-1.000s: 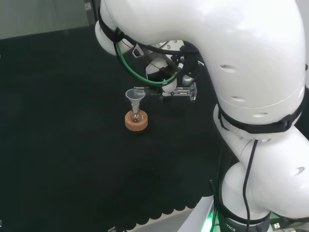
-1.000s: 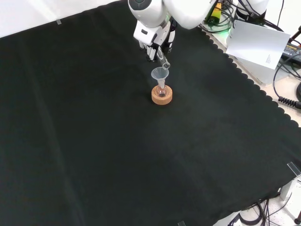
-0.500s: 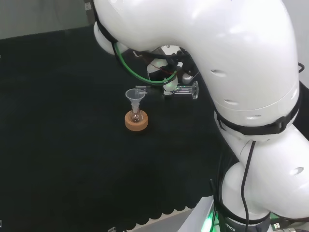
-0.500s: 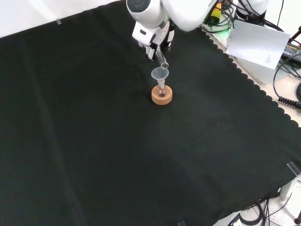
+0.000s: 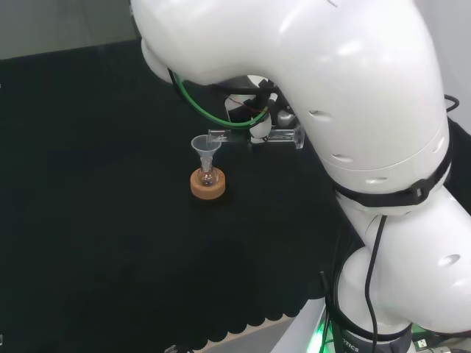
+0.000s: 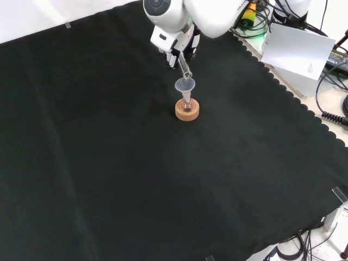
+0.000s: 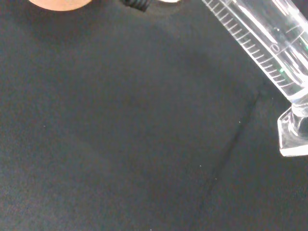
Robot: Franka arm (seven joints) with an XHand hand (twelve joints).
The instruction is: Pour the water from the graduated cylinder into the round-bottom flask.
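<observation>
The hand [image 6: 175, 48] is gripping the graduated cylinder [image 5: 257, 137], its fingers curled round the clear tube, though the arm's big white links [image 5: 331, 110] are standing in front of most of it in the head view. The cylinder is lying nearly level in the head view, its foot pointing right and its mouth reaching left to just above the rim of a clear funnel [image 5: 205, 146]. In the front view the tube is slanting down from the hand to the funnel's edge. In the wrist view the cylinder's printed scale and its flat foot [image 7: 293, 132] are showing close against the black cloth [image 6: 109, 163].

The funnel is sitting upright in the neck of the small round-bottom flask [image 5: 208, 176], which is resting in a cork ring [image 6: 187, 110]. This stand is sitting well in from the cloth's edges, toward the far edge in the front view.

Beyond the scalloped right edge of the cloth in the front view, a white sheet [image 6: 296, 51] and dark cables [image 6: 331, 103] are lying on the bench, well apart from the glassware.
</observation>
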